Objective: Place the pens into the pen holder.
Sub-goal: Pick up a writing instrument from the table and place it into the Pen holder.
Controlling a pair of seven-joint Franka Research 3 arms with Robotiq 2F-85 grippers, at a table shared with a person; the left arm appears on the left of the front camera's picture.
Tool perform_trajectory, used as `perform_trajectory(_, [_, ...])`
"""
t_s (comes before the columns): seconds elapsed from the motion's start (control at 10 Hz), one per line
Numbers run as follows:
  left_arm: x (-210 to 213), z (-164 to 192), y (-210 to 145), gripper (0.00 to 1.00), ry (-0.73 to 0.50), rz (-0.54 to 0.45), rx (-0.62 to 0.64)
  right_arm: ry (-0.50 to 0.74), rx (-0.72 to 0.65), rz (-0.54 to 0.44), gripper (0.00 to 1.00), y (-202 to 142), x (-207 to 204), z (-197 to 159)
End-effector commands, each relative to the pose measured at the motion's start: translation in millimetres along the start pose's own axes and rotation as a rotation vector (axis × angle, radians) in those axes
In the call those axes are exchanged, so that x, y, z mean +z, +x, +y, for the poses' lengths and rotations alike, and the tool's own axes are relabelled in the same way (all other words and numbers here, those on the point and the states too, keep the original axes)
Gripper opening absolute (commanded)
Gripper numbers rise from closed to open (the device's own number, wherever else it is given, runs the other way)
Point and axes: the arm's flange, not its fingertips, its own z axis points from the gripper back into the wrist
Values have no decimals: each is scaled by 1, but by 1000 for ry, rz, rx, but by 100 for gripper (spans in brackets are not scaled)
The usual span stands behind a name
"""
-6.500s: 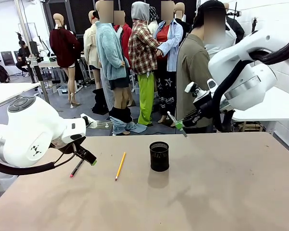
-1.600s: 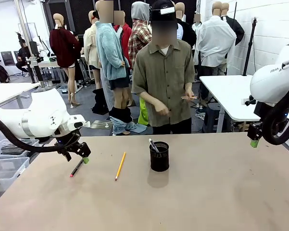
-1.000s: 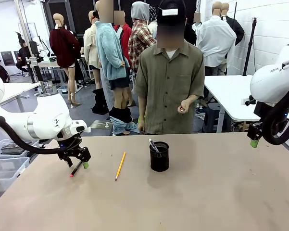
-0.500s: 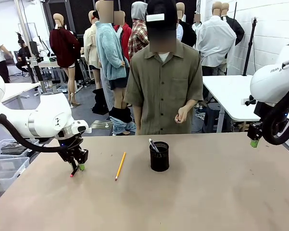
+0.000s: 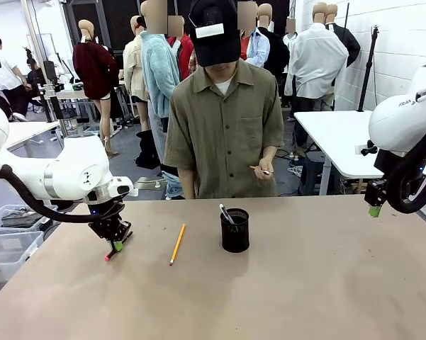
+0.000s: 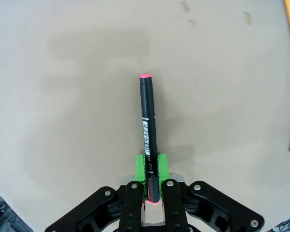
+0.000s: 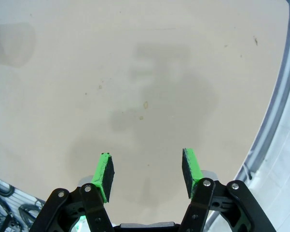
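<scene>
1. The left jaws are low over the desk (image 5: 305, 297) on the robot's left side, pressed together on the dark pen (image 6: 147, 121). Their green pads (image 6: 157, 166) pinch it close to one end, so most of the barrel and the red end point out ahead of them.
2. That end grip looks deliberate. It leaves a long free length that can go into a narrow cup first, with the fingers well back from the rim.
3. In the front view the pen's red end sits just at the surface. I cannot tell whether it is clear of the desk or touching it.
4. The pencil (image 5: 177, 244) lies flat between the dark pen and the pen holder (image 5: 234, 232), apart from both. It is far enough to the side that this pinch does not disturb it, and it has yet to be picked up.
5. The pen holder stands upright near the middle of the desk. A silver-grey pen (image 5: 226, 213) leans in it and sticks out above the rim, since the cup is shorter than the pens.
6. The right jaws hang at the robot's right edge of the desk, well apart from the holder. They are spread and empty, their right pads (image 7: 105, 175) over bare surface. Most likely they are parked there to leave the way to the cup clear.
7. A person (image 5: 223, 127) stands at the far side, one hand (image 5: 266, 170) holding something slim, too small to identify.
</scene>
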Motion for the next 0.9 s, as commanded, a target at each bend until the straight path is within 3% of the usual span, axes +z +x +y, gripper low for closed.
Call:
perform_trajectory(0.0, [18, -7, -15, 0, -61, -100, -127, -35, 11, -3, 72, -4, -3, 1])
perform_trajectory(0.5, [47, -24, -26, 0, -263, -494, -531, -35, 11, -3, 72, -4, -3, 1])
perform_trajectory(0.8, [43, -36, -15, 0, -392, -648, -738, -35, 11, -3, 72, -4, -3, 1])
